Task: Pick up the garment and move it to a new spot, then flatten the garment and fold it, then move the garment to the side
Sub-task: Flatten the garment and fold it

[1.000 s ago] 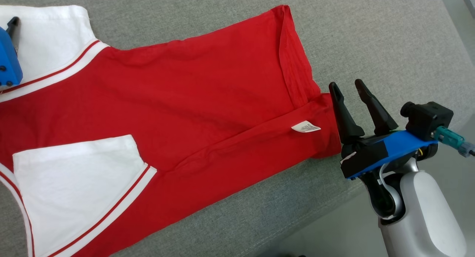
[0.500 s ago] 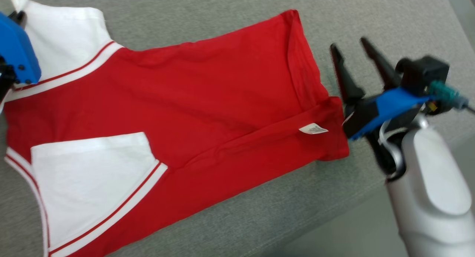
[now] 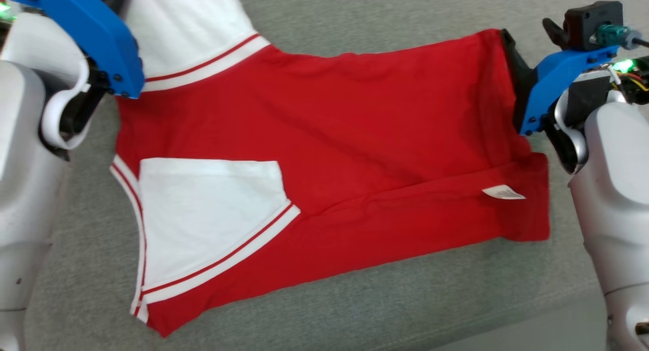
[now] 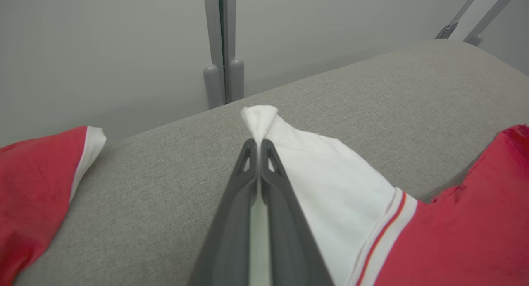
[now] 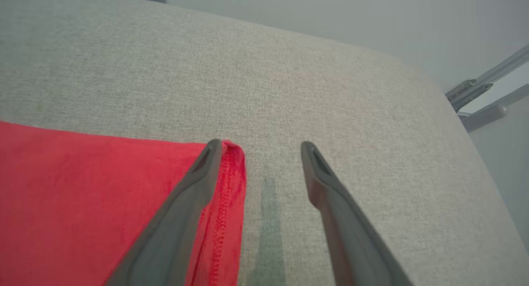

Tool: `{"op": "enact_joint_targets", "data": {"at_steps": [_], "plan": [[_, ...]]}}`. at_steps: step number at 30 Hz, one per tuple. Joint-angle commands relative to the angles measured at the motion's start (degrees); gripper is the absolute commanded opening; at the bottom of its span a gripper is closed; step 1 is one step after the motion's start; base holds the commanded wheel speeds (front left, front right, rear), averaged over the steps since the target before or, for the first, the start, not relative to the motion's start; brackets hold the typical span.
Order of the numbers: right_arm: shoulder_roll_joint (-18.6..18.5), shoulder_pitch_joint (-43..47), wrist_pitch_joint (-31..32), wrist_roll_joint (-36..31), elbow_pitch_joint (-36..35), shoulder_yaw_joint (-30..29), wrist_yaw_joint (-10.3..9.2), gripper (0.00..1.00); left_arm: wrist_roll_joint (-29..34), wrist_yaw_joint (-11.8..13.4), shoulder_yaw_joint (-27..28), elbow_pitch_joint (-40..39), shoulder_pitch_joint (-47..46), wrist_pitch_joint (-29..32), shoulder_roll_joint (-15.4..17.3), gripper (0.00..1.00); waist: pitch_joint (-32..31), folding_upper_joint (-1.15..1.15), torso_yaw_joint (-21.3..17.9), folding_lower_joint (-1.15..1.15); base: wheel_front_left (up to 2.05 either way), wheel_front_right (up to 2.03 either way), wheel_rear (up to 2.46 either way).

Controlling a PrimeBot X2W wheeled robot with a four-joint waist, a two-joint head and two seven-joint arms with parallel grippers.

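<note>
The garment (image 3: 324, 138) is a red shirt with white sleeves and red-striped white bands, lying mostly flat on the grey cushion. In the left wrist view my left gripper (image 4: 258, 147) is shut on the tip of a white sleeve (image 4: 330, 182), which pokes out past the fingertips. My right gripper (image 5: 260, 151) is open at the far corner of the red hem (image 5: 231, 174). Its left finger lies over the hem and its right finger is over bare cushion. A white label (image 3: 502, 192) shows near the hem.
The grey cushion (image 3: 355, 310) ends in a front edge at the lower right, with floor (image 3: 547, 336) beyond. A pale wall with a grey post (image 4: 223, 50) stands behind it. More red cloth with a white band (image 4: 37, 182) lies at the left of the left wrist view.
The head camera has shifted, bringing both arms into view. My left gripper has shut on the white sleeve. My right gripper has moved from beside the label corner up to the far hem corner.
</note>
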Motion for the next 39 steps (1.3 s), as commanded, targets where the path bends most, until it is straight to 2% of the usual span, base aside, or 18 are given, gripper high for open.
{"op": "enact_joint_targets", "data": {"at_steps": [1, 5, 6, 8, 10, 11, 17, 27, 30, 34, 39], "plan": [[-1.1, -2.4, 0.9, -0.7, 3.2, -0.1, 0.01, 1.0, -0.2, -0.5, -0.7, -0.9, -0.7, -1.0, -0.7, 0.0, 1.1, 0.0, 2.1, 0.0, 0.0, 0.0, 0.0], [-2.1, -4.9, 1.7, 0.1, 8.8, 0.5, 0.01, 1.0, -0.6, -1.0, -2.0, -2.3, -0.5, -2.3, -2.0, 0.0, 1.4, 0.0, 4.0, 0.0, 0.0, 0.0, 0.0], [-2.5, -5.5, 1.8, 0.3, 10.0, 0.8, 0.01, 0.93, -0.8, -1.1, -2.3, -2.6, -0.4, -2.6, -2.2, 0.0, 1.5, 0.0, 4.4, 0.0, 0.0, 0.0, 0.0], [-2.9, -6.4, 1.9, 1.2, 12.0, 1.4, 0.01, 0.49, -0.9, -1.2, -2.8, -2.9, -0.4, -3.2, -2.5, 0.0, 1.4, 0.0, 4.9, 0.0, 0.0, 0.0, 0.0], [-3.4, -7.3, 1.7, 1.8, 13.8, 1.9, 0.01, 0.27, -1.1, -1.3, -3.2, -3.1, -0.4, -3.8, -2.8, 0.0, 1.4, 0.0, 5.2, 0.0, 0.0, 0.0, 0.0], [-3.6, -7.7, 1.3, 2.1, 14.5, 2.2, 0.01, 0.0, -1.2, -1.3, -3.3, -3.1, -0.4, -4.0, -2.9, 0.0, 1.3, 0.0, 5.3, 0.0, 0.0, 0.0, 0.0], [-3.6, -9.2, -0.7, 3.3, 17.2, 3.6, 0.01, 0.0, -1.5, -1.4, -3.3, -2.4, -0.1, -5.6, -2.7, 0.0, 0.6, 0.0, 5.3, 0.0, 0.0, 0.0, 0.0], [-3.8, -7.6, -9.6, 6.3, 18.5, 5.9, 0.01, 0.0, -2.4, -0.6, -1.6, -1.2, 2.7, -11.4, -3.2, 0.0, -4.6, 0.0, 4.8, 0.0, 0.0, 0.0, 0.0], [-3.3, -4.2, -12.2, 8.3, 17.7, 7.1, 0.01, 0.0, -3.4, -0.8, -2.0, -2.5, 6.8, -13.1, -3.3, 0.0, -7.4, 0.0, 4.9, 0.0, 0.0, 0.0, 0.0], [-4.3, 1.6, -15.3, 11.2, 15.4, 8.5, 0.01, 0.0, -4.6, -0.7, -2.7, -6.9, 14.9, -15.1, -2.3, 0.0, -11.2, 0.0, 5.5, 0.0, 0.0, 0.0, 0.0], [-6.4, 11.1, -17.7, 15.5, 12.0, 7.9, 0.01, 0.0, -6.3, 1.9, -3.4, -13.6, 27.2, -17.4, -1.6, 0.0, -15.4, 0.0, 6.7, 0.0, 0.0, 0.0, 0.0]]}}
